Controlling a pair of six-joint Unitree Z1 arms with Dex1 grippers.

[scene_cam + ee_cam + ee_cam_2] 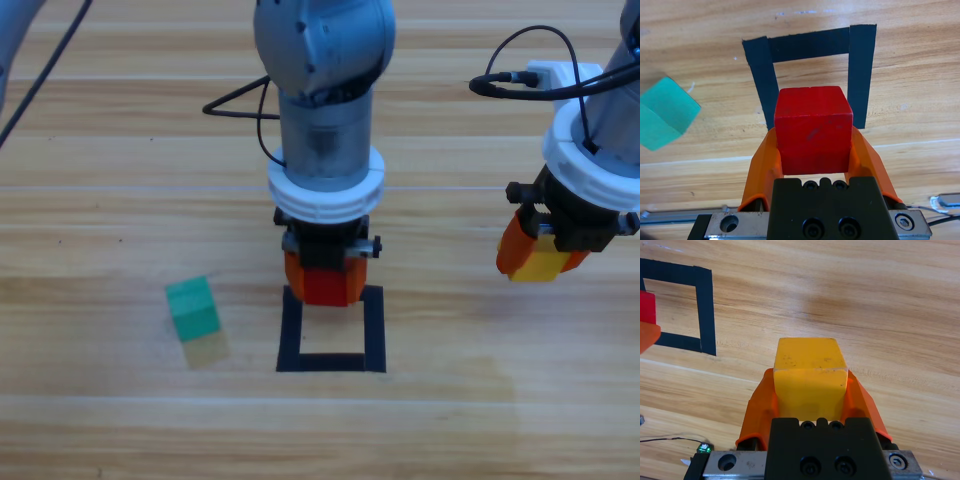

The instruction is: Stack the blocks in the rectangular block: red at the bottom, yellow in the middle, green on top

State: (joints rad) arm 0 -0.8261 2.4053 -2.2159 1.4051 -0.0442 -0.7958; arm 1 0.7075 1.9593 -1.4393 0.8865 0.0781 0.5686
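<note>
My left gripper [325, 280] is shut on the red cube [326, 286] [812, 130] and holds it over the far edge of the black tape rectangle [374, 330] [861, 75] at the table's middle. Whether the cube touches the wood I cannot tell. Off to the right, above the table, my right gripper [540, 258] is shut on the yellow cube [540, 266] [811, 377]. The teal-green cube [192, 308] [665, 112] lies free on the wood to the left of the rectangle, turned at an angle.
Black cables [235, 100] trail across the far side of the table behind both arms. The tape rectangle [705, 310] and the left gripper's red cube [646, 307] show at the left edge of the right wrist view.
</note>
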